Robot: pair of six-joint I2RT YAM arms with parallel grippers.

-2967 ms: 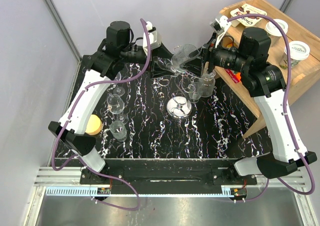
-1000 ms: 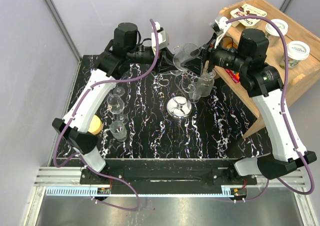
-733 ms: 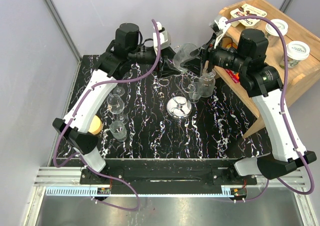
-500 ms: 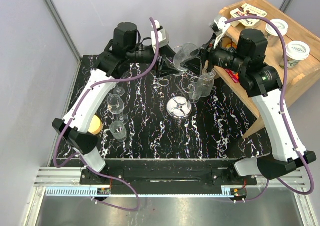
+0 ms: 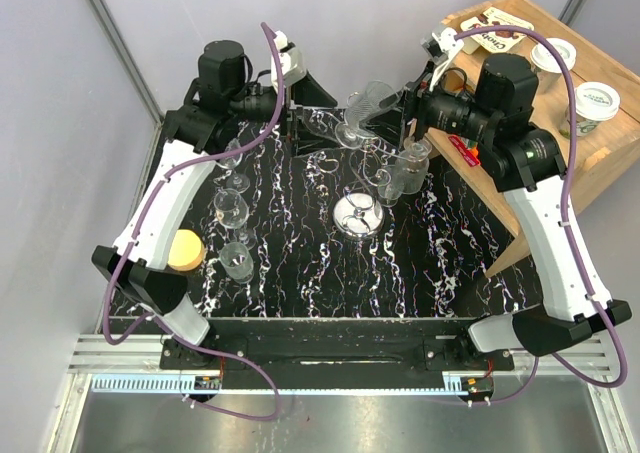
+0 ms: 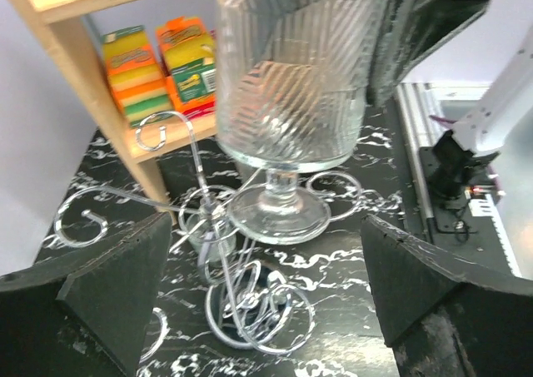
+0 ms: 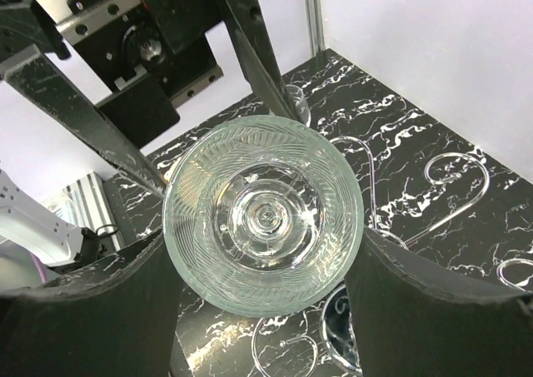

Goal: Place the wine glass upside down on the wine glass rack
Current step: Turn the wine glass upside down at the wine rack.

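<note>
A ribbed clear wine glass lies tilted above the wine glass rack, a chrome wire stand with a round mirror base and curled arms. My right gripper is shut on the glass's bowl. In the right wrist view I look into its mouth between both fingers. My left gripper is open and empty, just left of the glass's foot. In the left wrist view the foot sits over the rack's curls, between my wide-open left gripper fingers.
Another ribbed glass sits at the rack's right side. Three small glasses and a yellow disc stand on the left of the black marbled table. A wooden shelf with cups and sponges borders the right.
My left gripper has drawn back to the left, away from the glass's foot, and its arm has swung left. The right gripper still holds the glass in about the same place.
</note>
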